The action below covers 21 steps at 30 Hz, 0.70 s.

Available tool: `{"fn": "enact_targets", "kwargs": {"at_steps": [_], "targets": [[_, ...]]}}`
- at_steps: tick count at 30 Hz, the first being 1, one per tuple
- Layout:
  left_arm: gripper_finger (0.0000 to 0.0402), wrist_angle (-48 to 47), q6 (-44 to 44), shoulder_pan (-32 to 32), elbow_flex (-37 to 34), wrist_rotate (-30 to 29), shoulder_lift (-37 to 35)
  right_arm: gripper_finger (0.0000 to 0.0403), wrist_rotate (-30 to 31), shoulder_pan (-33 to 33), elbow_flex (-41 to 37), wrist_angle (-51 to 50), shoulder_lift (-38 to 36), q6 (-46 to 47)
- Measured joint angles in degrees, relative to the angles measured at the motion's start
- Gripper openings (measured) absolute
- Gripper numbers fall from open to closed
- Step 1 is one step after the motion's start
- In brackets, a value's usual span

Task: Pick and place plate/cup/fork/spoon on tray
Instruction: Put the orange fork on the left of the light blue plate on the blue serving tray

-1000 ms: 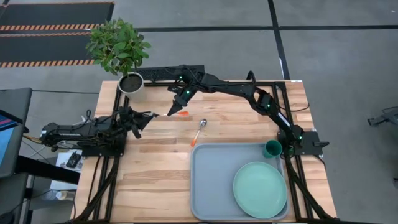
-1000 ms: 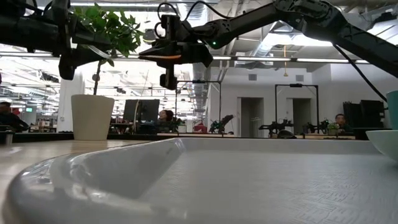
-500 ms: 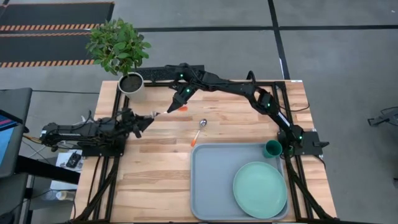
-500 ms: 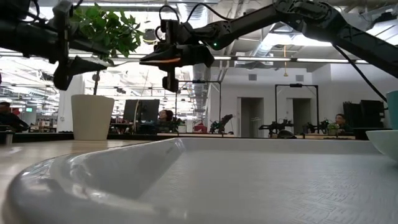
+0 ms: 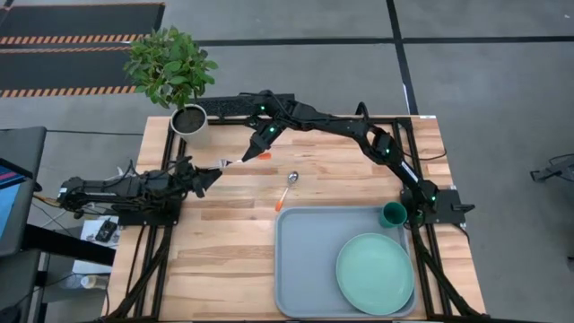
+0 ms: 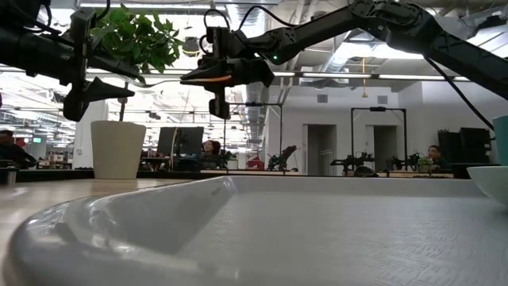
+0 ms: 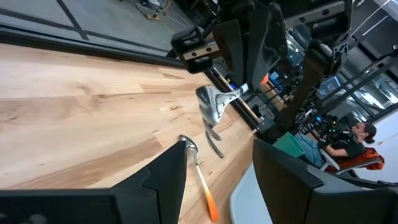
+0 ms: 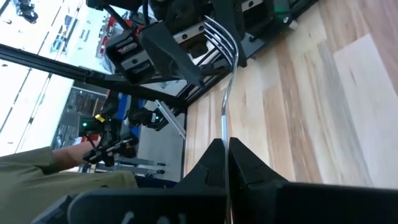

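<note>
My right gripper [image 5: 254,151] is shut on the fork [image 5: 240,161], holding it above the table's far left part. The fork's orange handle end [image 5: 264,157] points right and its tines [image 7: 211,109] point left. My left gripper [image 5: 212,172] is open just left of the tines, with its fingers [image 7: 168,177] short of them and touching nothing. The spoon [image 5: 287,190] lies flat on the wood between the fork and the tray [image 5: 305,260]. The mint plate [image 5: 375,272] lies in the tray. The teal cup [image 5: 392,214] stands at the tray's far right corner. My right gripper pinches the fork's metal stem [image 8: 225,146] between its two fingers, close to the orange handle. The fingers slant down from the table's far right side. The fork is lifted clear and roughly level, and its tines [image 8: 221,37] stick out ahead toward my left gripper.
A white pot with a leafy plant [image 5: 188,118] stands at the table's far left corner. The bare wood [image 5: 215,260] left of the tray is free. In the low view the tray's rim [image 6: 159,199] fills the foreground, with people and desks in the room behind.
My left gripper has turned about its wrist and dropped a little beside the fork's tines. My right gripper has kept the fork lifted in almost the same place.
</note>
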Motion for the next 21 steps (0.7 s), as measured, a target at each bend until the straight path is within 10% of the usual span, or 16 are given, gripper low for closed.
{"fn": "enact_targets", "kwargs": {"at_steps": [21], "targets": [[0.0169,-5.8,-8.0,0.0,0.0,-1.4,0.0,0.0009,4.4,0.5,0.0,-6.9,0.0,-5.6]]}}
